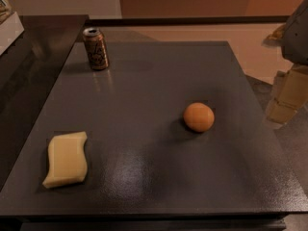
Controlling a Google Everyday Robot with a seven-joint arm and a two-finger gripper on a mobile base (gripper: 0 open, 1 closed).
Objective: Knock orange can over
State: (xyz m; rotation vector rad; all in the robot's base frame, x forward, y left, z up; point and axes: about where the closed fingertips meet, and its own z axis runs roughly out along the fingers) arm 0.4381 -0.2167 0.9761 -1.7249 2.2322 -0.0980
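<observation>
The orange can (96,48) stands upright near the far left corner of the dark grey table (144,177). It has a brownish-orange body with dark markings and a silver top rim. My gripper (290,94) hangs at the right edge of the view, off the table's right side and far from the can. The grey arm (298,30) shows above it. Nothing is held that I can see.
A round orange fruit (198,117) lies right of the table's middle. A yellow sponge (66,159) lies near the front left corner. A dark counter (29,52) adjoins the table on the left. The floor lies beyond the far and right edges.
</observation>
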